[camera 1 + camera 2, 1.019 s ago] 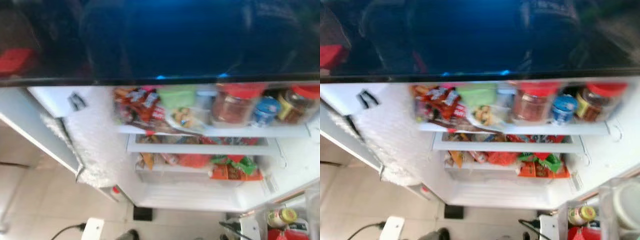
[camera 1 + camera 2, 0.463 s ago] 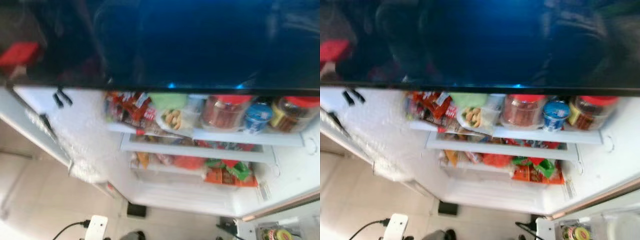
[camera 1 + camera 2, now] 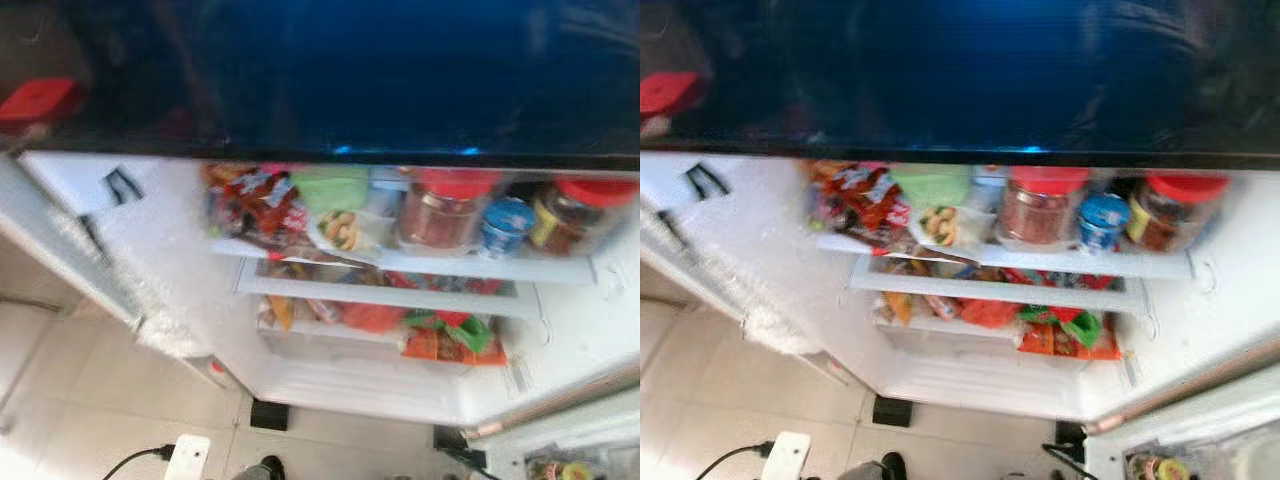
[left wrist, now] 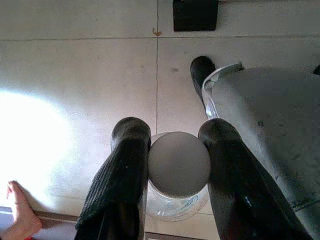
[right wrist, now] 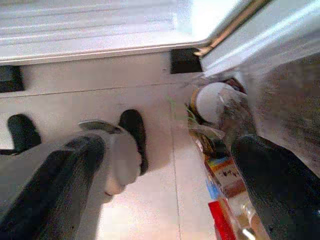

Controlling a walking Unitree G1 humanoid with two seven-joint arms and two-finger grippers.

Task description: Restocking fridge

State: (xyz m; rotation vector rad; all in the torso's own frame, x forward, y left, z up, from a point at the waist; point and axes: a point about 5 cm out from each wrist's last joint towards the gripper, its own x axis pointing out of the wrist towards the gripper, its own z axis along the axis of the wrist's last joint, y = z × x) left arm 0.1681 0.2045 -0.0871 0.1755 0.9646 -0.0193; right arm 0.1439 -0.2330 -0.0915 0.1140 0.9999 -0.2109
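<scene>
The fridge stands open before me, its white shelf (image 3: 400,262) crowded with red snack packets (image 3: 255,200), a green pack (image 3: 330,188), two red-lidded jars (image 3: 440,210) and a blue cup (image 3: 505,225). Orange and green packets (image 3: 455,338) lie on a lower shelf. Down by the floor, my left gripper (image 4: 174,135) is shut on a clear bottle with a pale grey cap (image 4: 179,164). My right gripper (image 5: 167,150) hangs open above the tiles, with nothing between its fingers.
A dark glossy upper panel (image 3: 320,80) overhangs the shelves. The fridge door's edge (image 3: 1180,400) juts out at the right, with jars (image 3: 1155,468) below it. A white part of my left arm, with a cable, shows above the floor. Part of a person's hand or foot (image 4: 17,215) shows near my left gripper.
The fridge door has swung a little, so its bin with jars has moved down towards the bottom edge. Nothing inside the fridge has moved.
</scene>
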